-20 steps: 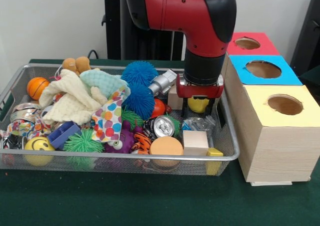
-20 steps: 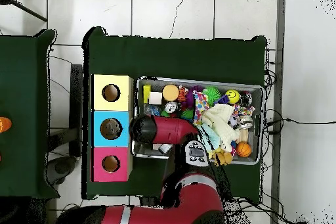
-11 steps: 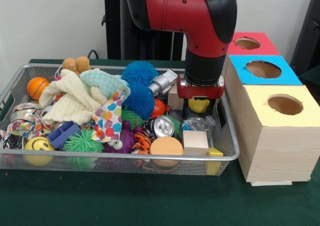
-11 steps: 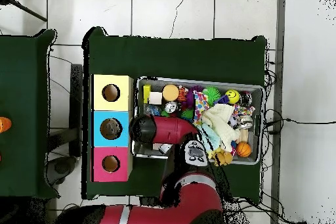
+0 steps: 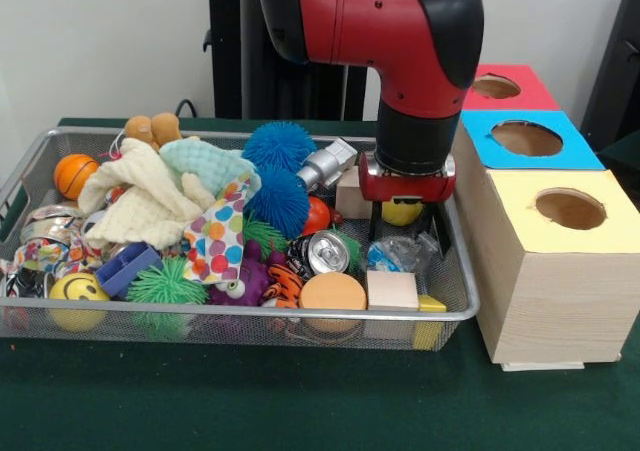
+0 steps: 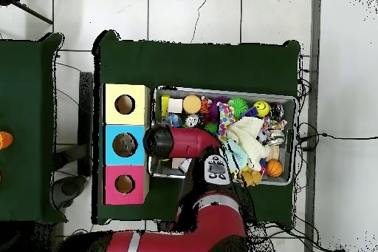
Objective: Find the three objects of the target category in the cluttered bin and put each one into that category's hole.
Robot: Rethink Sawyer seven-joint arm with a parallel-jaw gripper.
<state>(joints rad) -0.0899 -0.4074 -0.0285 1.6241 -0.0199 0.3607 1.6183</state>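
Since a second ago the red and black arm has shifted slightly toward the right of the front frame at the same height, and the small yellow ball (image 5: pixel 402 212) has not risen. The tool (image 5: pixel 403 214) sits right of centre in the front frame, its two black fingers (image 5: pixel 376 223) open in front of that ball, which lies behind the crumpled clear plastic wrapper (image 5: pixel 398 253) in the right end of the wire mesh bin (image 5: pixel 250 323).

The ball looks light and smooth, probably foam or soft rubber, so it should give a little under pressure and could squirt out if squeezed off-centre; a hold across its widest part seems safest.

The wooden box with three round holes stands just right of the bin on the green tabletop (image 5: pixel 300 401): yellow-topped hole (image 5: pixel 570 209) nearest, blue (image 5: pixel 527 138) behind it, red (image 5: pixel 495 86) at the upper right. Which hole suits the ball cannot be told here.
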